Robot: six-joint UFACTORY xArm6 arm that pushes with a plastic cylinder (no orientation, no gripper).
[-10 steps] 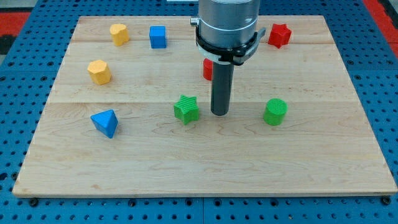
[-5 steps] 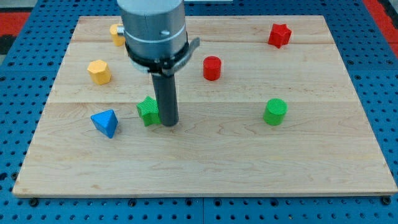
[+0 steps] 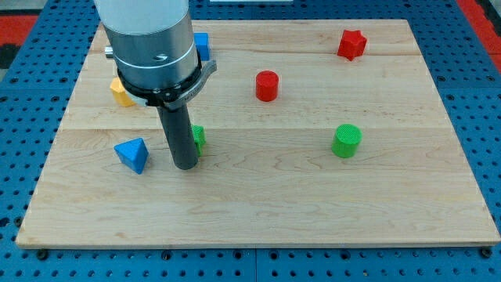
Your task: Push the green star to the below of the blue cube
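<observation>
The green star (image 3: 198,139) lies left of the board's middle, mostly hidden behind my rod; only its right edge shows. My tip (image 3: 185,165) rests on the board just in front of and left of the star, against it or very close. The blue cube (image 3: 202,44) sits near the view's top, partly hidden by the arm's body, well above the star.
A blue pyramid (image 3: 131,153) lies just left of my tip. A yellow block (image 3: 119,93) peeks out at the left behind the arm. A red cylinder (image 3: 267,85), a red star (image 3: 351,44) and a green cylinder (image 3: 345,141) lie to the right.
My tip has swept from the middle of the board to the left, pushing the green star leftward with it. The tip now stands left of the star.
</observation>
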